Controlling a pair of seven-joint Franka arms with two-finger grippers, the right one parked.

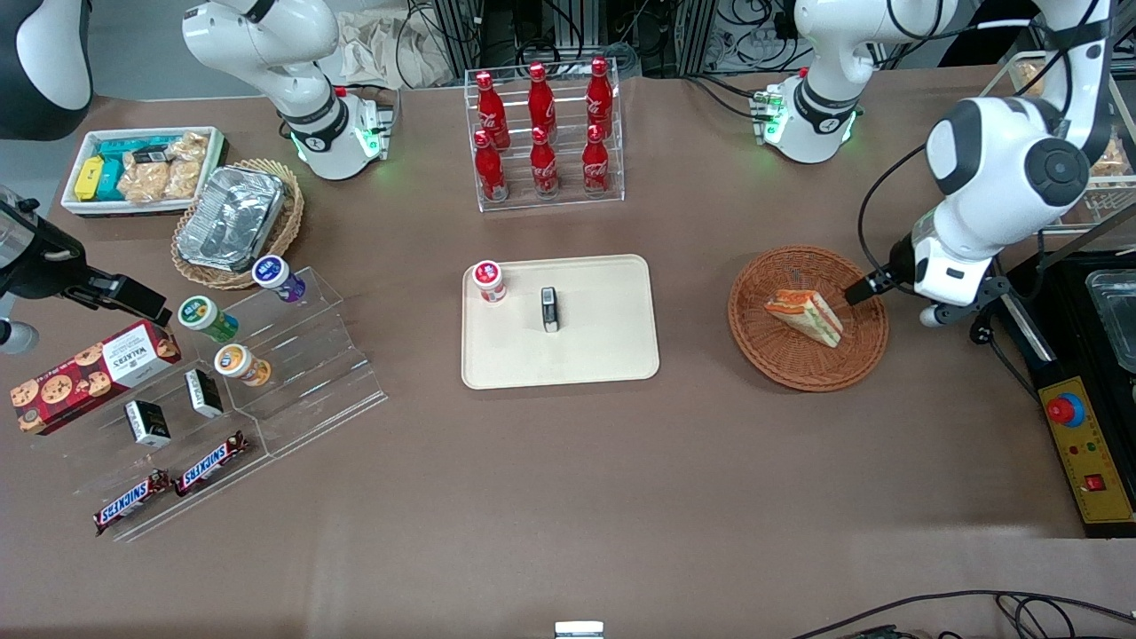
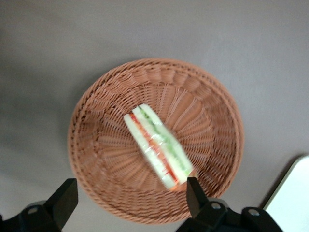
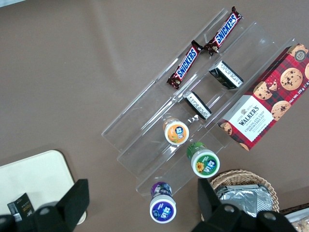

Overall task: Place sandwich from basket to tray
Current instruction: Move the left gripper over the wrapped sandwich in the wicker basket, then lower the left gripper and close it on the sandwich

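Note:
The sandwich (image 1: 806, 317), a triangular wedge with orange, red and green layers, lies in the reddish-brown wicker basket (image 1: 754, 346). In the left wrist view the sandwich (image 2: 158, 145) lies slantwise across the middle of the basket (image 2: 96, 111). My left gripper (image 1: 874, 293) hovers over the basket's rim on the working arm's side, above the sandwich and apart from it. Its gripper (image 2: 130, 198) is open, with nothing between the fingers (image 2: 195, 195). The cream tray (image 1: 603, 346) lies beside the basket toward the parked arm's end, and a corner of that tray (image 2: 292, 198) shows in the wrist view.
A small red-and-white cup (image 1: 488, 281) and a small dark box (image 1: 550, 309) stand on the tray. A clear rack of cola bottles (image 1: 543, 124) is farther from the front camera. A yellow control box (image 1: 1087, 453) sits at the working arm's end.

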